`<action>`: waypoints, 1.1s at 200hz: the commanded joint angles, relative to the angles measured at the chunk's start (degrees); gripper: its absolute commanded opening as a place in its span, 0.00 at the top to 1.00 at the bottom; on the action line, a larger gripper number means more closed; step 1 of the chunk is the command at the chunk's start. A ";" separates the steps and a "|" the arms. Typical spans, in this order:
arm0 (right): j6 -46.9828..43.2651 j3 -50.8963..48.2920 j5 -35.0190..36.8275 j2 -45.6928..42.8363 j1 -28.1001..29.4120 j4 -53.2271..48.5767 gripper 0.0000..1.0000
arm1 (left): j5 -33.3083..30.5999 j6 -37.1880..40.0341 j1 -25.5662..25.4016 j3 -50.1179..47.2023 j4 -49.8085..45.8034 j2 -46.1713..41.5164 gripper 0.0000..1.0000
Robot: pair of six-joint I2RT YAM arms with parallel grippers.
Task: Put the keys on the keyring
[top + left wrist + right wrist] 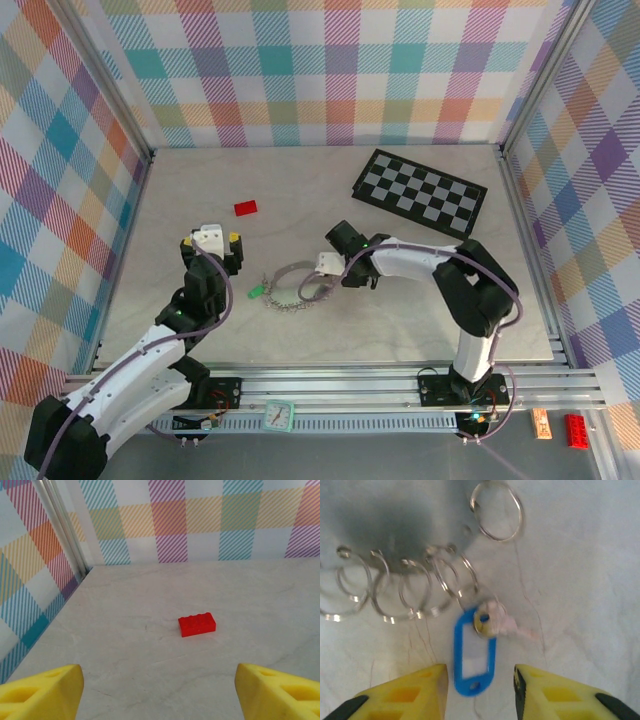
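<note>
The keyring [290, 297], a curved grey plate with silvery rings along its edge, lies mid-table. A green key [257, 291] rests at its left edge. In the right wrist view the keyring [382, 580] runs across the top, and a blue-tagged key [475, 652] lies flat on the table below it, its metal head [487, 621] beside the last ring. My right gripper [480, 680] [322, 268] stands open, with the blue tag between its yellow fingers and free of both. My left gripper [212, 245] [157, 690] is open wide and holds nothing, left of the keyring.
A red block [245, 207] [197, 624] lies ahead of the left gripper. A black-and-grey checkerboard [420, 190] sits at the back right. One silver ring [521, 512] hangs from the keyring's plate apart from the others. Plaid walls close in the table on three sides.
</note>
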 commanded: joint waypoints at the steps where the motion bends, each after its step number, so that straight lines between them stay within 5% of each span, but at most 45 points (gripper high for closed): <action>1: 6.29 -2.62 -4.64 -9.75 -4.37 0.75 0.56 | -0.15 0.50 1.92 -1.08 3.62 0.96 0.19; 31: 23.10 -12.38 -14.61 -22.40 -15.24 14.70 0.51 | 0.12 0.89 5.27 -3.54 6.65 2.39 0.18; 68: 36.54 -26.96 -9.72 -30.45 -28.52 36.57 0.44 | 2.58 -0.74 10.60 -6.18 11.56 7.16 0.18; 97: 40.71 -35.35 -6.91 -26.62 -35.83 55.20 0.42 | 5.86 -1.77 12.77 -7.34 20.21 14.83 0.19; 109: 44.33 -37.07 -12.82 -24.64 -38.79 60.30 0.44 | 7.59 -1.83 13.49 -7.95 24.68 18.36 0.19; 152: 43.68 -43.87 -14.32 -13.42 -39.08 82.49 0.44 | 14.16 -0.99 17.06 -8.89 38.38 29.55 0.20; 220: 44.47 -40.18 -17.02 -13.90 -40.56 74.17 0.42 | 21.88 1.42 18.19 -7.96 55.66 47.03 0.19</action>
